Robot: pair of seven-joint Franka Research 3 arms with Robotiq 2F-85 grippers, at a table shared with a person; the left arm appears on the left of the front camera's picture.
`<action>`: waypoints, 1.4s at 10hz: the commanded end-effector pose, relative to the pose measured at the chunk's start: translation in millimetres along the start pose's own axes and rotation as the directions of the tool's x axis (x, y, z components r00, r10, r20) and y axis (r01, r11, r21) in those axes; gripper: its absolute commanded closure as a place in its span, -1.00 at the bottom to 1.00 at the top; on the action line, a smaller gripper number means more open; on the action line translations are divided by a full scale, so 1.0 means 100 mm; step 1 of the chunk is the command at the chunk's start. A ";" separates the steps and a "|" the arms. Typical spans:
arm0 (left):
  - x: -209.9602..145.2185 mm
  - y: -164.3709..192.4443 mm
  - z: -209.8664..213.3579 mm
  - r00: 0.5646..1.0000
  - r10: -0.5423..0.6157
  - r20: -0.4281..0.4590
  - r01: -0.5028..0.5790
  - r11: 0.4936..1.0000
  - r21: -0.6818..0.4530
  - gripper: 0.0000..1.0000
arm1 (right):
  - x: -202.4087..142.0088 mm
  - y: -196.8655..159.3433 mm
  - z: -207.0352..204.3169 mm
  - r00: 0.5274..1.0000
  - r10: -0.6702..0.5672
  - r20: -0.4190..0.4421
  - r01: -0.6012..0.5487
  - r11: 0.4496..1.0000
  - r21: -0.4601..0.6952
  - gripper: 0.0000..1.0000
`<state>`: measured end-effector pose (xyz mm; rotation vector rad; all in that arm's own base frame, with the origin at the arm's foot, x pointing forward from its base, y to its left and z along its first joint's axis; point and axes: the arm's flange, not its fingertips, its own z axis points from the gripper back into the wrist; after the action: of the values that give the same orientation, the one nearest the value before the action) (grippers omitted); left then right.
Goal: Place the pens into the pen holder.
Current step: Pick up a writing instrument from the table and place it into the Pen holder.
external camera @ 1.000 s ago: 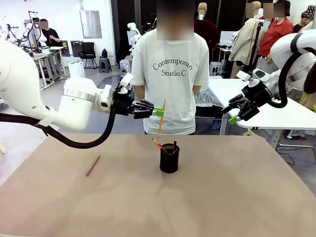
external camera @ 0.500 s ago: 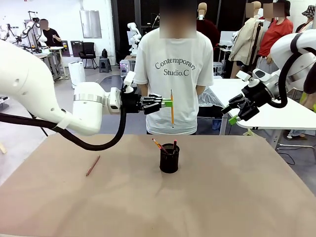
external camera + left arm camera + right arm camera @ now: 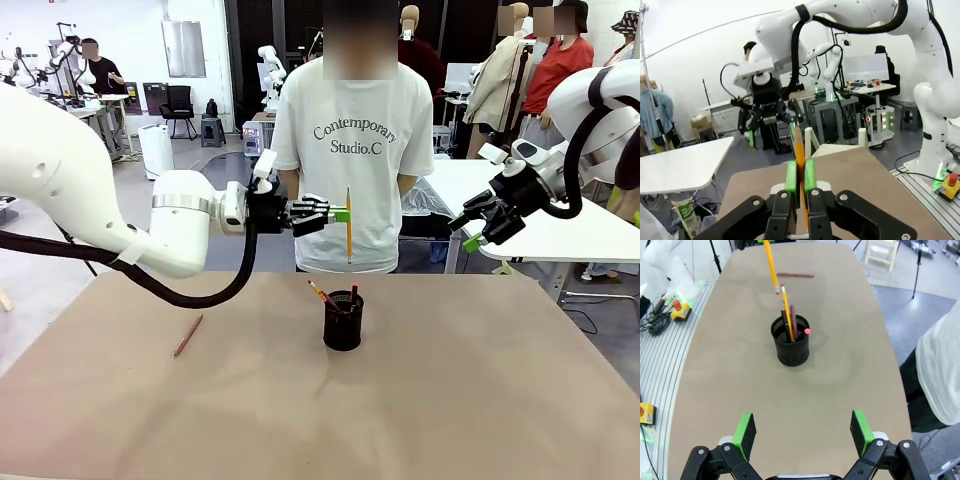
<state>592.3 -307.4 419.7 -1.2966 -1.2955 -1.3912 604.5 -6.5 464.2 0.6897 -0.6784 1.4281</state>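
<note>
My left gripper (image 3: 343,213) is shut on a yellow-orange pen (image 3: 349,228) that hangs upright in the air above the black mesh pen holder (image 3: 343,320). The left wrist view has the same yellow-orange pen (image 3: 800,155) pinched between the green pads (image 3: 791,176). Several pens stand in the holder (image 3: 790,341), among them a yellow one (image 3: 787,315) and a dark red one. A reddish-brown pen (image 3: 188,335) lies on the table at the left. My right gripper (image 3: 470,234) hangs open, high at the right, with nothing in it, and its green pads (image 3: 860,425) are spread wide.
The brown table (image 3: 450,400) is bare around the holder. A person in a white T-shirt (image 3: 355,140) stands just behind the far edge, in line with the holder. A white table (image 3: 560,235) stands behind my right arm.
My left gripper carried the yellow-orange pen rightward and turned it from tilted to upright, and now it is still moving over the holder. The right arm is unmoved.
</note>
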 end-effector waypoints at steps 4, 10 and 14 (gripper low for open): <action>-0.49 0.28 -0.03 0.999 0.000 -0.049 0.002 1.000 0.024 1.00 | 0.03 0.00 0.01 1.000 0.007 -0.006 -0.007 1.000 -0.006 -1.00; -0.72 0.15 0.02 0.994 0.086 -0.073 -0.085 0.996 0.024 1.00 | 0.03 0.00 0.01 1.000 0.007 -0.006 -0.007 1.000 -0.006 -1.00; -0.92 0.03 0.03 0.984 0.151 -0.097 -0.149 0.988 0.032 1.00 | 0.03 0.00 0.01 1.000 0.007 -0.006 -0.007 1.000 -0.006 -1.00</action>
<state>612.3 -315.5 327.2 -1.2697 -1.1541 -1.3169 604.5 -6.5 464.2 0.6896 -0.6784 1.4280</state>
